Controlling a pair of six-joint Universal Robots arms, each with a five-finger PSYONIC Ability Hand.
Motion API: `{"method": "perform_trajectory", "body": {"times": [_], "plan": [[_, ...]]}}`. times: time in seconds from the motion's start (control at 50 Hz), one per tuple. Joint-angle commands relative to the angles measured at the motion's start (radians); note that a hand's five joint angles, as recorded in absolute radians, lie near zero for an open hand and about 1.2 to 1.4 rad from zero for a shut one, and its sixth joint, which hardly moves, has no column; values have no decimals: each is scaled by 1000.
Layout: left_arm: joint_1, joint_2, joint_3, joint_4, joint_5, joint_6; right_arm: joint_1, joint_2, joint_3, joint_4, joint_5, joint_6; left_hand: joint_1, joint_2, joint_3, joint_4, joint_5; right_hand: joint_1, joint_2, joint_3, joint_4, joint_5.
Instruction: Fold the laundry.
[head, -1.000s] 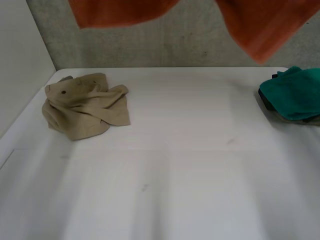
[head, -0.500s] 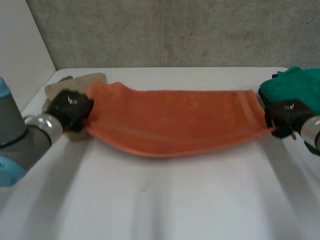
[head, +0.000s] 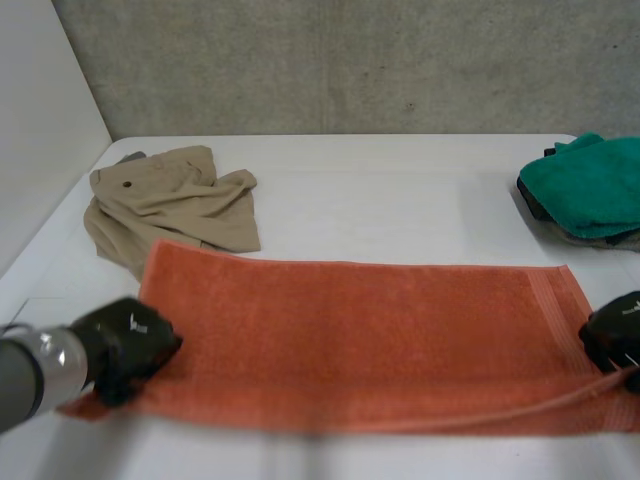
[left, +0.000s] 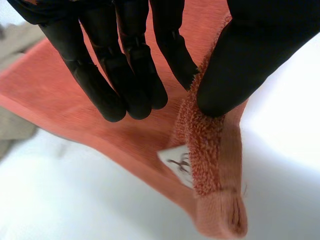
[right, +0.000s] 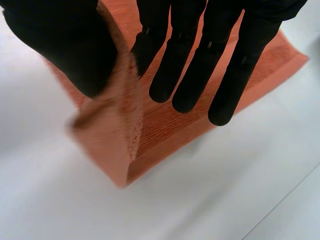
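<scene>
At the near left corner of the towel (head: 350, 340), the left hand (head: 125, 345) has a ridge of the cloth pinched between its thumb (left: 240, 60) and the closest of its fingers (left: 172, 55), just above a small white label (left: 177, 162). The right hand (head: 615, 335) does the same at the near right corner: its thumb (right: 65, 45) and fingers (right: 195, 70) nip a raised peak of cloth. Between them the towel lies spread flat across the near part of the table (head: 400, 200).

Both holds take only a thin bit of hem, so I judge a quick lift for the fold could pull a corner free and drop that side. If one hand travels faster than the other, the edges would meet askew. The towel's far left corner touches the crumpled beige garment (head: 170, 210), and that garment may be dragged or caught into the fold.

Further out, a green cloth (head: 590, 185) sits on a small pile at the table's far right, only slightly apart from the towel. The tabletop is white and smooth. A rough grey wall (head: 350, 60) stands behind it, with a plain white panel (head: 40, 130) at the left.
</scene>
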Motion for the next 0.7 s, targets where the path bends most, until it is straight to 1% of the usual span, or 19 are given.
{"method": "perform_trajectory", "body": {"times": [0.02,0.12,0.2,0.28,0.3,0.44,0.46,0.48,0.5,0.52,0.54,0.56,0.62,0.68,0.7], "plan": [[-60,-160,248,91,-53,-79,60,86,-75,-209,-5,241,279,198,206,200,256,257,218,207,199,230],[-97,-282,439,109,-82,-135,95,131,-116,-349,2,347,279,198,206,200,256,257,218,207,199,230],[-133,-388,590,100,-101,-152,124,172,-164,-418,37,404,279,198,206,200,256,257,218,207,199,230],[-159,-490,720,83,-131,-152,150,213,-208,-456,79,431,279,198,206,200,256,257,218,207,199,230],[-166,-528,766,75,-151,-154,155,221,-218,-462,88,436,279,198,206,200,256,257,218,207,199,230],[-192,-652,921,62,-210,-159,192,296,-288,-541,137,456,279,198,206,200,256,257,218,207,199,230],[-200,-669,949,59,-223,-159,200,307,-299,-551,152,457,6,-75,-67,-73,-17,-293,-331,-343,-351,-320],[-206,-675,958,59,-234,-155,206,310,-301,-554,163,457,-383,-464,-456,-463,-406,-610,-648,-659,-667,-636],[-212,-678,967,59,-248,-152,209,313,-304,-556,172,459,-745,-826,-817,-824,-767,-869,-907,-918,-926,-895],[-218,-678,972,57,-265,-152,213,313,-305,-556,183,459,-943,-1024,-1016,-1022,-965,-965,-1003,-1015,-1023,-992],[-232,-675,972,55,-301,-158,218,310,-304,-556,200,463,-943,-1024,-1016,-1022,-965,-965,-1003,-1015,-1023,-992],[-237,-671,969,57,-320,-159,221,307,-301,-554,205,467,-943,-1024,-1016,-1022,-965,-965,-1003,-1015,-1023,-992],[-245,-630,945,66,-361,-163,224,278,-272,-550,193,486,-943,-1024,-1016,-1022,-965,-965,-1003,-1015,-1023,-992],[-245,-577,888,80,-362,-169,224,235,-233,-556,157,496,-943,-1024,-1016,-1022,-965,-965,-1003,-1015,-1023,-992],[-242,-541,836,95,-349,-171,220,203,-206,-559,130,499,-943,-1024,-1016,-1022,-965,-965,-1003,-1015,-1023,-992]]}}
